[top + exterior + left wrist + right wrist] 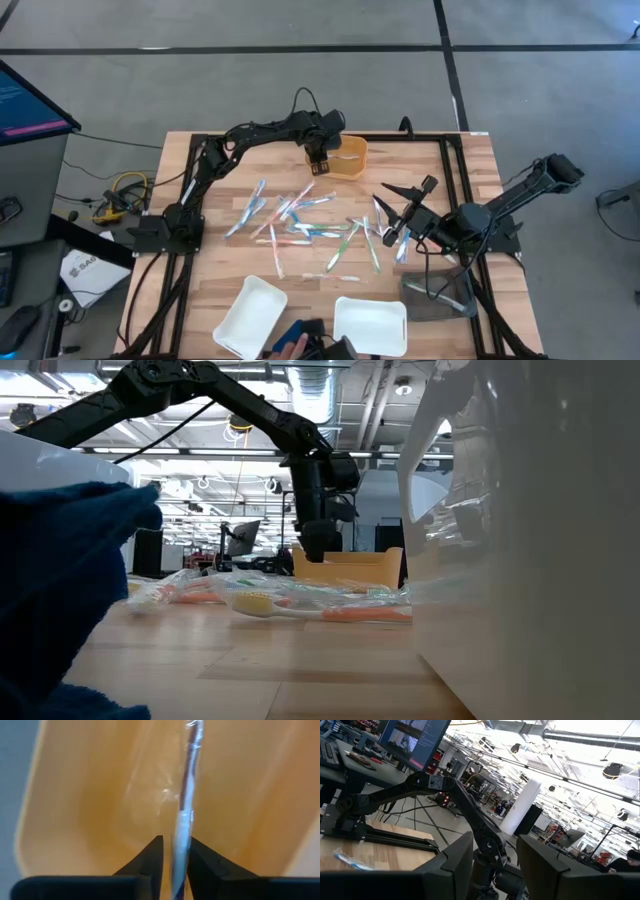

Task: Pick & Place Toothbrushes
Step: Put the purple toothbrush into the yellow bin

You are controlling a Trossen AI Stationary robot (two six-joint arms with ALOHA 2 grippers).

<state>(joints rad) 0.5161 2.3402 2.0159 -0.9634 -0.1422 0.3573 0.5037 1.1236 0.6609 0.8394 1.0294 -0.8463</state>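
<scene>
My left gripper points down into an orange bin at the table's far side, shut on a toothbrush in a clear wrapper. In the low view the gripper stands just in front of the bin. Several more toothbrushes in blue, green, pink and white lie flat and scattered on the wood at mid table. My right gripper hangs open above the right end of that scatter, raised and pointing about level, with nothing between its fingers. My left gripper has one end of the wrapped toothbrush between its two fingers, which come from above and point steeply down. The toothbrush runs on along the fingers and hangs down into the orange bin. The fingers stand only narrowly apart around it.
Two white trays sit at the near edge, with a person's hand and a dark-blue object between them; it fills the left of the low view. A grey piece lies near right. One wrapped toothbrush lies on the wood below my right gripper.
</scene>
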